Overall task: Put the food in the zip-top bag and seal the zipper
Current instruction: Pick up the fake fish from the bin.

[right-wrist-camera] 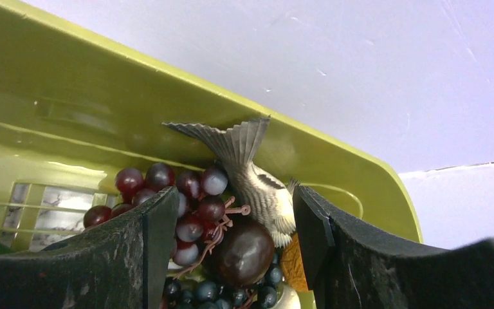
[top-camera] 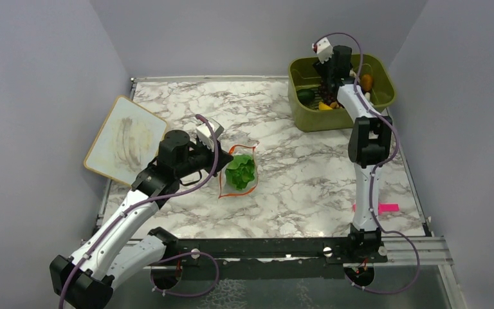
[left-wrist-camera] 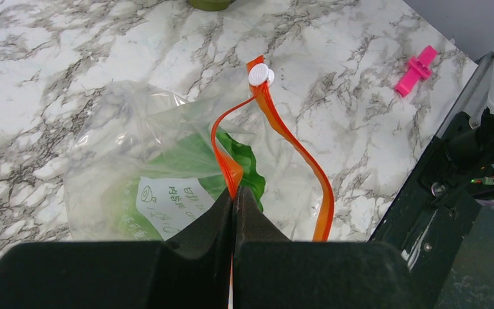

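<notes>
The clear zip-top bag (top-camera: 230,187) lies mid-table with the green lettuce (top-camera: 240,170) inside; the lettuce (left-wrist-camera: 186,161) shows through the plastic. My left gripper (left-wrist-camera: 235,196) is shut on the orange-red zipper (left-wrist-camera: 296,145) at the bag's mouth, which gapes open. The white slider (left-wrist-camera: 260,75) sits at the strip's far end. My right gripper (right-wrist-camera: 235,238) is down in the bin, open, its fingers straddling purple grapes (right-wrist-camera: 193,193), a grey fish (right-wrist-camera: 254,180) and a dark round piece (right-wrist-camera: 244,254). The grapes touch the left finger.
The olive-green bin (top-camera: 309,119) stands at the back right with a dark green piece (top-camera: 305,95), an orange piece (top-camera: 366,82) and a yellow piece (top-camera: 325,106). A white board (top-camera: 125,138) leans at the left. A pink clip (top-camera: 386,207) lies near the right arm's base.
</notes>
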{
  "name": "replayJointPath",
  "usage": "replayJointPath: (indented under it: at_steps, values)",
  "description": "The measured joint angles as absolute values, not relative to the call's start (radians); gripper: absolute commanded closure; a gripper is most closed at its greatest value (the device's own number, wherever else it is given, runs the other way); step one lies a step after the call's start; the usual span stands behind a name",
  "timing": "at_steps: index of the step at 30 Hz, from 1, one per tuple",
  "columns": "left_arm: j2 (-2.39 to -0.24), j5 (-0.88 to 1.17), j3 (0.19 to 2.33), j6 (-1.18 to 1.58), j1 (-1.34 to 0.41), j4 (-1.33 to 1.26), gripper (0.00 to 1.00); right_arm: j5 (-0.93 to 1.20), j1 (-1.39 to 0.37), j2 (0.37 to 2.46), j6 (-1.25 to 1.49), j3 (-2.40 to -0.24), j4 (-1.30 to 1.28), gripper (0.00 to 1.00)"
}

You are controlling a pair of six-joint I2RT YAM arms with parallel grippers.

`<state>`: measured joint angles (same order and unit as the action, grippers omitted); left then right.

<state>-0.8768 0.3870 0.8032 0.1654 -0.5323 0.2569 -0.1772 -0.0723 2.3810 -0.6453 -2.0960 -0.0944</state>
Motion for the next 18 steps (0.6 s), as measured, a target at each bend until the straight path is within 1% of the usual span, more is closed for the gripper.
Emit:
replayJointPath:
  at_steps: [4, 8, 13, 14, 16, 18]
  values:
    - [-0.865, 0.377, 0.803, 0.165, -0.532, 0.257, 1.0, -0.175, -0.066, 2.403, -0.662, -2.112, -0.072, 0.34]
    - [-0.865, 0.377, 0.803, 0.165, -0.532, 0.256, 1.0, -0.167, -0.052, 2.429, -0.679, -2.128, -0.046, 0.32]
    - [-0.865, 0.377, 0.803, 0.165, -0.532, 0.256, 1.0, -0.162, -0.038, 2.461, -0.693, -2.128, -0.014, 0.32]
    - [-0.865, 0.377, 0.803, 0.165, -0.532, 0.256, 1.0, -0.159, -0.037, 2.467, -0.698, -2.128, -0.007, 0.33]
    - [-0.865, 0.377, 0.803, 0.165, -0.532, 0.256, 1.0, -0.151, -0.037, 2.476, -0.706, -2.128, 0.009, 0.38]
    - [-0.865, 0.376, 0.803, 0.165, -0.532, 0.256, 1.0, -0.136, -0.037, 2.484, -0.714, -2.128, 0.02, 0.49]
